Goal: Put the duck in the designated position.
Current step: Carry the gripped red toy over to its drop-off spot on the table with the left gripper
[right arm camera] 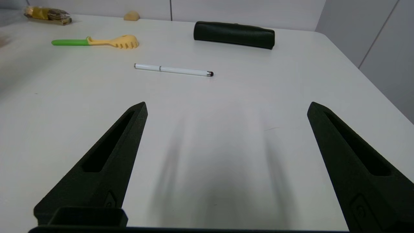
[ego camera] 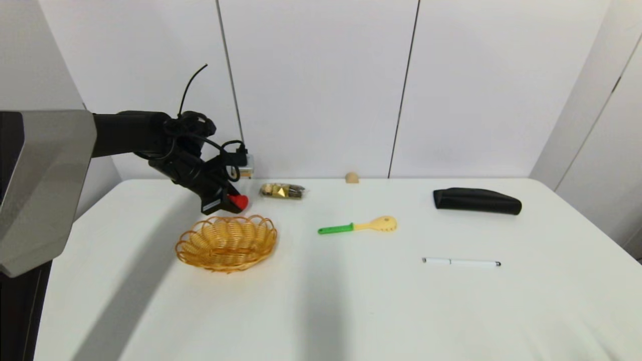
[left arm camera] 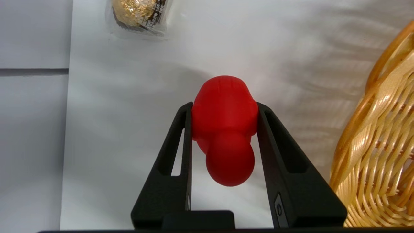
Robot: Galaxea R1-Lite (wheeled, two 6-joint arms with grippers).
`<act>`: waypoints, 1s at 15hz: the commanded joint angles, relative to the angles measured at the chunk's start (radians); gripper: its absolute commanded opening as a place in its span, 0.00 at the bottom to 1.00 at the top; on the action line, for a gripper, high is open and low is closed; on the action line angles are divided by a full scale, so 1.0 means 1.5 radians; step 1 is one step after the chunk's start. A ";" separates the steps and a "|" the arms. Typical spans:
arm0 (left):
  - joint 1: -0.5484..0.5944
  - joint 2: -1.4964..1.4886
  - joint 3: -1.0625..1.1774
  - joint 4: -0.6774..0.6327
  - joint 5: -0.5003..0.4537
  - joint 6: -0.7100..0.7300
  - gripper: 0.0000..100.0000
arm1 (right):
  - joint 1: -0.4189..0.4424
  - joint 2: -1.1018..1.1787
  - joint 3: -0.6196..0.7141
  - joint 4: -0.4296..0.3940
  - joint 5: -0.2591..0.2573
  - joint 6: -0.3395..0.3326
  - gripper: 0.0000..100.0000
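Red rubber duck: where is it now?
Head view, robot's left: the glossy red rubber duck is clamped in the left tool, above the table beside the wicker basket's far rim.

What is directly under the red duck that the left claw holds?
Under the duck, held in the left claw, lies bare white table; the basket stands beside. The spot right beneath is covered.

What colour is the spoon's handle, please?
Bright green handle, yellow spoon head; clearest in the head view.

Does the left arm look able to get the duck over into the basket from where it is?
Probably yes. The left claw is shut on the duck, held above the table just behind the basket. Nothing stands between them, and the basket's open top is free.
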 commanded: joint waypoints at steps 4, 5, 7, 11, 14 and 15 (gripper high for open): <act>0.000 0.008 0.000 0.003 -0.017 0.002 0.00 | 0.000 0.001 0.006 0.000 0.001 0.000 1.00; 0.000 0.010 0.000 0.003 -0.021 0.002 0.00 | 0.000 0.001 0.005 0.000 0.001 0.000 1.00; 0.000 0.011 0.000 0.003 -0.022 0.002 0.00 | 0.000 0.001 0.006 0.000 0.001 0.000 1.00; 0.000 0.015 0.000 0.004 -0.022 0.003 0.00 | 0.000 0.001 0.006 0.000 0.001 0.000 1.00; 0.000 0.017 0.000 0.005 -0.022 0.003 0.00 | 0.000 0.001 0.006 0.000 0.001 0.000 1.00; 0.000 0.017 0.000 0.004 -0.022 0.003 0.00 | 0.000 0.001 0.005 0.000 0.001 0.000 1.00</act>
